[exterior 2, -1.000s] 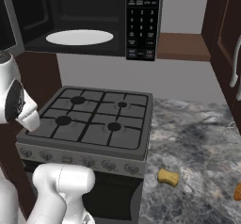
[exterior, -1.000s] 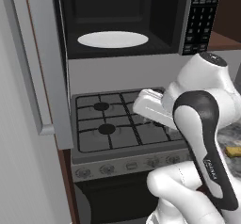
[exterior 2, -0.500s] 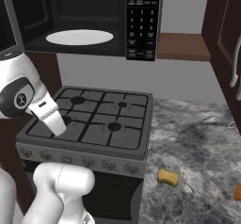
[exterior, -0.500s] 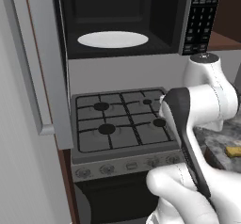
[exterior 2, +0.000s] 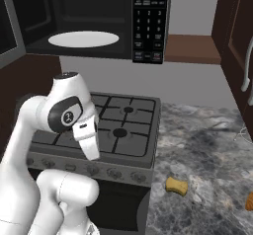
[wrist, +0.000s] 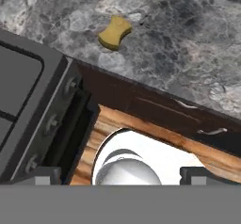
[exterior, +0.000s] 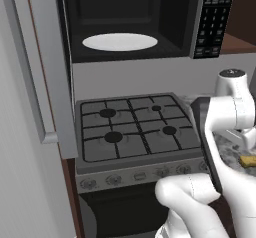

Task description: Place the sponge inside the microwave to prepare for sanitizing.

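Note:
The sponge (wrist: pixel 114 32), a small yellowish-tan block, lies on the mottled grey counter (wrist: pixel 188 39) right of the stove; it also appears as the sponge (exterior 2: pixel 176 185) and, at the frame's edge, the sponge (exterior: pixel 247 160). The microwave (exterior: pixel 150 22) hangs above the stove with its door (exterior: pixel 45 82) swung open to the left and a white round plate (exterior: pixel 120 42) in its black cavity. My gripper (wrist: pixel 124 176) is open, its tips far apart with nothing between them. It points down at the counter's front edge, well short of the sponge. My arm (exterior 2: pixel 69 113) bends over the stove's front.
The grey gas stove (exterior 2: pixel 123 130) has four burners and knobs along its front. An orange item (exterior 2: pixel 249 202) lies at the counter's far right. Dark wood cabinets (exterior 2: pixel 237 41) stand to the right. The microwave's button panel (exterior 2: pixel 149 21) is right of the cavity.
The arm has swung right across the stove front, and the hand has turned down toward the counter edge. The sponge and the microwave have not moved; the gripper stays open.

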